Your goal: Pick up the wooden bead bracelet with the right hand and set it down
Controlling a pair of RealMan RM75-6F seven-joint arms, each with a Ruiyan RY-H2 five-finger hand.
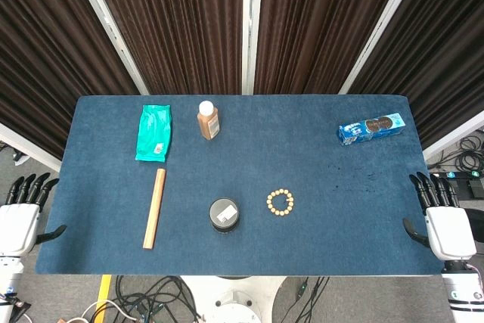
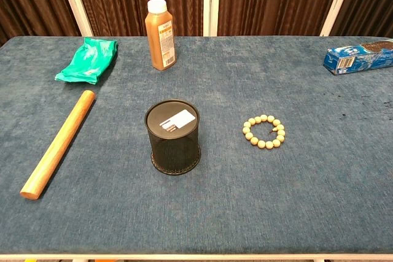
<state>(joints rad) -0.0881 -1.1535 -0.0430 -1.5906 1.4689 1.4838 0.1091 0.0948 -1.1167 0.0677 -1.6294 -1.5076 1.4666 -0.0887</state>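
Wooden bead bracelet point(image 1: 280, 202) lies flat on the blue worktop point(image 1: 325, 232), just right of the black mesh cup point(image 1: 224, 215), untouched. Right hand point(image 1: 444, 221) sits off the worktop's right edge, left hand point(image 1: 21, 213) off the left edge, both empty with fingers apart. Also there: wooden rod point(image 1: 154, 208), green pouch point(image 1: 154, 133), brown bottle point(image 1: 208, 119), blue cookie pack point(image 1: 371, 128) far right.

Lab, curtains point(image 1: 174, 20), floor cables point(image 1: 162, 293)
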